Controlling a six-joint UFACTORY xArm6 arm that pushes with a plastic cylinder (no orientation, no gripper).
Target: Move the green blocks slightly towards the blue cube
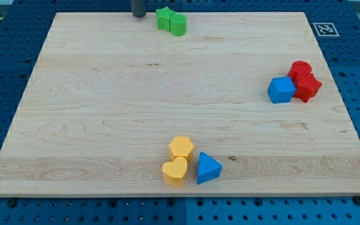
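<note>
Two green blocks touch at the view's top middle: a green star (163,17) on the left and a green cylinder (178,24) on its right. The blue cube (280,90) sits at the view's right, touching a red cylinder (300,70) and a red block (307,87). My tip (139,15) is at the board's top edge, a short way left of the green star and apart from it.
A yellow hexagon (180,147), a yellow heart (175,170) and a blue triangle (208,168) cluster at the view's bottom middle. The wooden board (105,100) lies on a blue perforated table. A marker tag (324,29) sits off the board's top right corner.
</note>
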